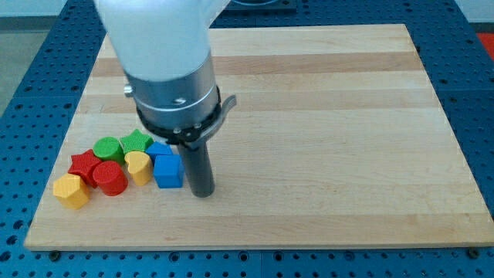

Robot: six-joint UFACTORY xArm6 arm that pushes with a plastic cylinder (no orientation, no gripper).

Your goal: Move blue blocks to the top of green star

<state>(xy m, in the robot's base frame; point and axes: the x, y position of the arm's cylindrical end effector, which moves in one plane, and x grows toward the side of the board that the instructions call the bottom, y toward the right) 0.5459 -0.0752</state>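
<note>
The green star [137,141] sits in a cluster of blocks at the board's lower left, just clear of the arm's housing. A blue block [158,150], shape unclear, touches the star's right side. A blue cube [168,171] lies just below that block. My tip [202,192] rests on the board just right of the blue cube, close to it or touching it.
A green cylinder [106,147] lies left of the star. A red star [83,164], a red cylinder [109,177], a yellow heart [139,166] and a yellow block [71,191] fill the cluster. The wooden board [324,116] ends in edges all around.
</note>
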